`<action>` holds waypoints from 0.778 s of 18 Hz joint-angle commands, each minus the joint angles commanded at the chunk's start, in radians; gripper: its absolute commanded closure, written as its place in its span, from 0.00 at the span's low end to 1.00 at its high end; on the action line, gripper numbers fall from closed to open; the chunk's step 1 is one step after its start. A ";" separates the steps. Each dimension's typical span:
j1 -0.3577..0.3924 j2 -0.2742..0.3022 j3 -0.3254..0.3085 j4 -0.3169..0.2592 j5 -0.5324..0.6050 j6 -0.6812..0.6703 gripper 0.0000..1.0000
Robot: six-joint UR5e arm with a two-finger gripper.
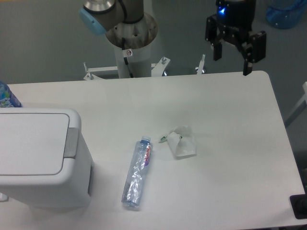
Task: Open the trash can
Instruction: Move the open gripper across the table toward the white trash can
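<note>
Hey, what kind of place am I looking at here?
Probably a robotics lab or test bench, not a home: a robot arm on a pedestal, its pincer hanging over a bare white table, with a trash can and bottle set out.

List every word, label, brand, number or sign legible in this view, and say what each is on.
No text is legible.
Bottle: red and blue label, too blurred to read.
Robot base column: small red and white sticker, too small to read.
Blue packaging at the left edge: printing unreadable.
Trash can: no visible markings.
</note>
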 joint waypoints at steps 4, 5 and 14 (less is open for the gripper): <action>-0.003 0.002 0.000 0.000 0.002 -0.002 0.00; -0.005 0.000 0.000 0.000 -0.002 -0.009 0.00; -0.104 -0.023 -0.003 0.058 -0.050 -0.380 0.00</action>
